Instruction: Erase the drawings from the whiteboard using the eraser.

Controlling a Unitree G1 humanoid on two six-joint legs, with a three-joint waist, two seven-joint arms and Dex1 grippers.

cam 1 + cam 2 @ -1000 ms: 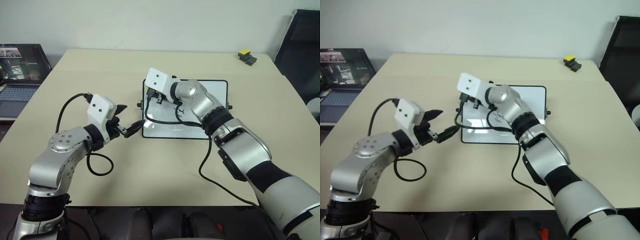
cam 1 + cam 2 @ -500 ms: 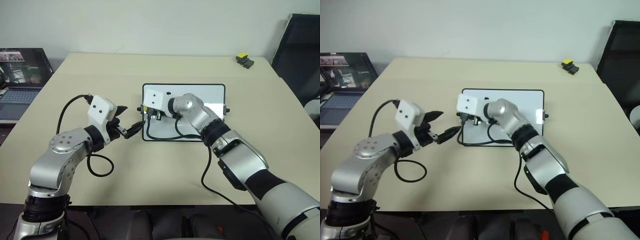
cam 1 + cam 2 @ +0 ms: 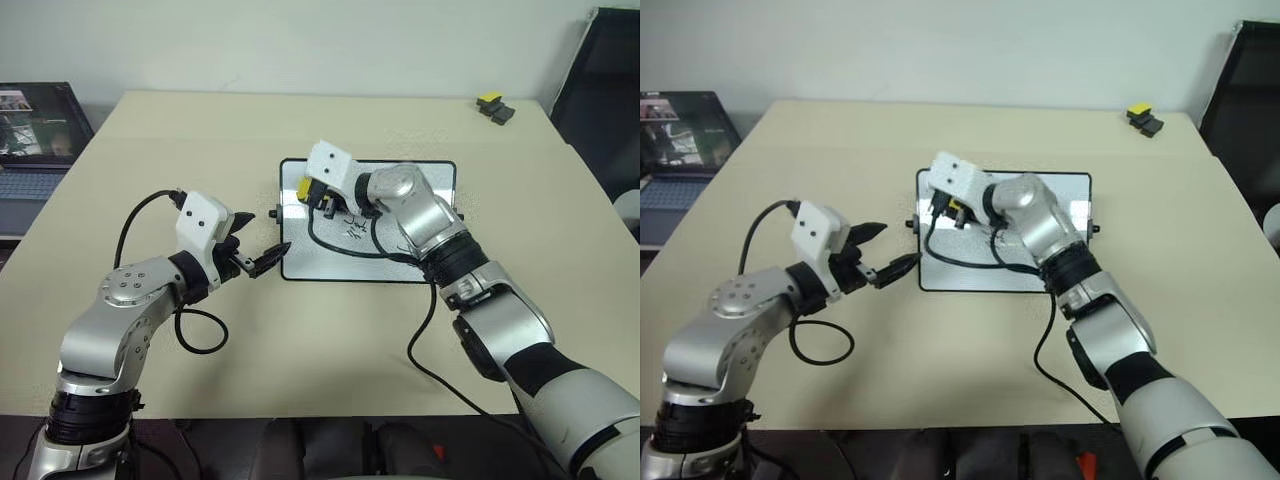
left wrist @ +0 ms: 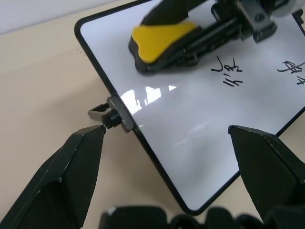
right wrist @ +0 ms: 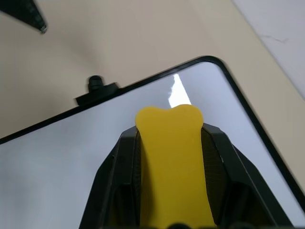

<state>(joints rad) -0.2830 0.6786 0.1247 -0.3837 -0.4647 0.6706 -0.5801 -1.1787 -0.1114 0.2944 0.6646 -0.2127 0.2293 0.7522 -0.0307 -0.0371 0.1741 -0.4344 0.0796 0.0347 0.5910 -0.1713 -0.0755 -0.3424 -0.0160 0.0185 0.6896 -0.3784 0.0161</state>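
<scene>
Currently the small glossy white whiteboard with thin black frame (image 3: 400, 265) lies flat on the beige worktop (image 3: 150, 150). Right hand (image 3: 303, 191) clenched on the bright yellow block eraser (image 4: 162, 36), at the board's far left corner. Black marker drawings (image 4: 231, 76) show beside it. Left hand (image 3: 262, 257) released, fingers spread, clear of the board's left-side knob (image 4: 110, 118).

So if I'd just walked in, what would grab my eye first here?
Probably the bright yellow eraser pinched in the right gripper, over the far left corner of the whiteboard mid-table. Next, the black drawings beside it on the board, and the left gripper open at the board's left edge.
</scene>
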